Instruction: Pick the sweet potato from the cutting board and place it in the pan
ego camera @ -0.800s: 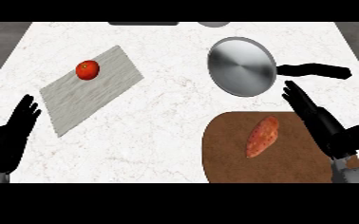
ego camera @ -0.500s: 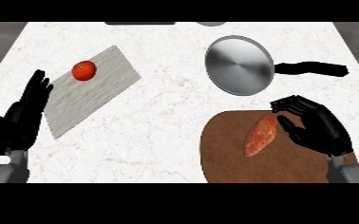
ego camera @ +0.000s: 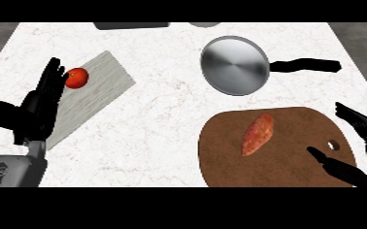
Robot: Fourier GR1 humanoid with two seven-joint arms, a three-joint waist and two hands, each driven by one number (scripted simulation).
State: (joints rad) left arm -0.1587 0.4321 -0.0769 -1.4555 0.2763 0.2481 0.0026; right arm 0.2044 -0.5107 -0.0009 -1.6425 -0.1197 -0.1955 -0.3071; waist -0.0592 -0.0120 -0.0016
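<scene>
— So, from the head view, where is the sweet potato (ego camera: 258, 134)?

— It lies on the brown cutting board (ego camera: 287, 167), slanted, roughly in the board's middle, with nothing touching it. My right hand (ego camera: 342, 167) shows at the view's right edge, over the board's right side near its small hole. The thumb and fingers are spread wide apart and hold nothing; the sweet potato sits well to their left.

— And the pan (ego camera: 234, 65)?

— It is just beyond the board, a round grey dish with its black handle pointing right. Nothing lies in it.

— Your other hand?

— My left hand (ego camera: 41, 104) is at the left, fingers straight and pointing up, over the edge of a grey mat (ego camera: 100, 85). A tomato (ego camera: 76, 77) rests on that mat, just beside my fingertips (ego camera: 52, 68). The marble counter (ego camera: 158, 121) runs under everything.
</scene>
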